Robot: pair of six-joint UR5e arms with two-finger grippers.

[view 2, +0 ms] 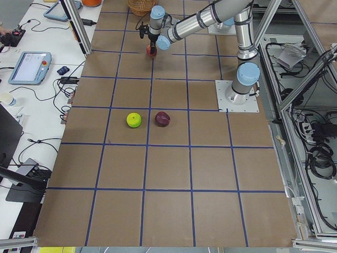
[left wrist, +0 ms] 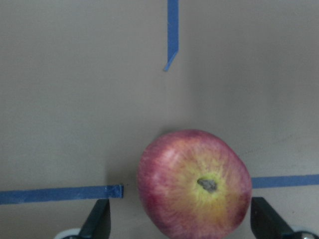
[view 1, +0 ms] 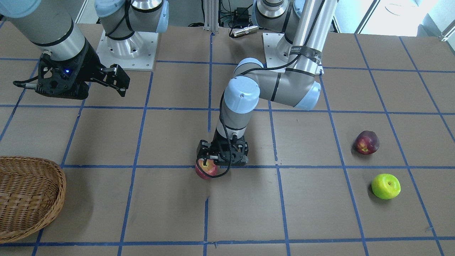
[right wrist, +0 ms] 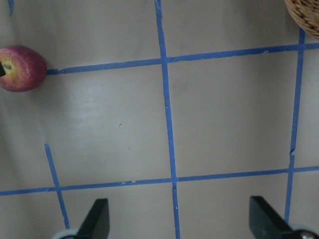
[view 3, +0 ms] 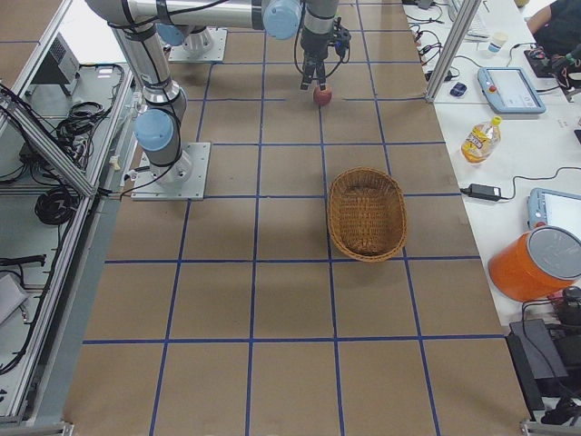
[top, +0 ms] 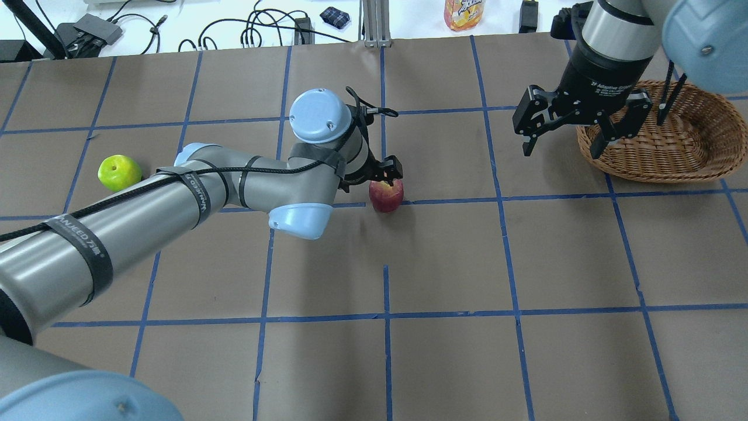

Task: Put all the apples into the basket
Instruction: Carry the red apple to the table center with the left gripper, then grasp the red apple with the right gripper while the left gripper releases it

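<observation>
In the overhead view my left gripper (top: 384, 179) sits mid-frame over the centre apple (top: 386, 197). My right gripper (top: 561, 149) hangs upper right, just left of the basket (top: 672, 173). Front-facing, the upper apple (view 1: 367, 142) and lower apple (view 1: 386, 186) lie close together at right.

- The basket (view 3: 367, 214) is woven brown wicker, rough and bumpy.
- The red apple (left wrist: 194, 184) has smooth skin with a soft shine.
- The green apple (view 1: 385, 186) is smooth and glossy.
- The dark red apple (view 1: 367, 142) is smooth and shiny.
- The table (top: 444, 263) top looks like dull brown paper or card, with smooth blue tape (top: 385, 304) lines.
- The left arm (top: 134, 228) is smooth grey metal with light blue plastic-looking caps.
- The left gripper (left wrist: 182, 221) and right gripper (top: 561, 152) look like dull black plastic.
</observation>
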